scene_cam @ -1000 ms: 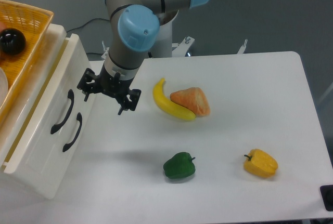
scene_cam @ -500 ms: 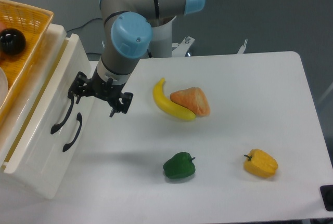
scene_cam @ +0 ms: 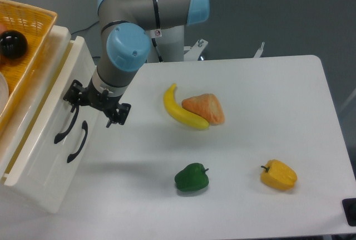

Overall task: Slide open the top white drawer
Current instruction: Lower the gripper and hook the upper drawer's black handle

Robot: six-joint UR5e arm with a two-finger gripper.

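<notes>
The gripper [scene_cam: 93, 105] hangs open just right of the top drawer [scene_cam: 53, 112], fingers straddling its handle's [scene_cam: 67, 119] upper end, probably without contact. The drawer sits shut in the cabinet at the desk's left edge.

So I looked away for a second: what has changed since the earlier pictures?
The tool moved left, across the table toward the top white drawer, and now sits open at the upper end of its black handle, nothing gripped yet. Both drawers stay shut; the banana and peppers have not moved.
</notes>
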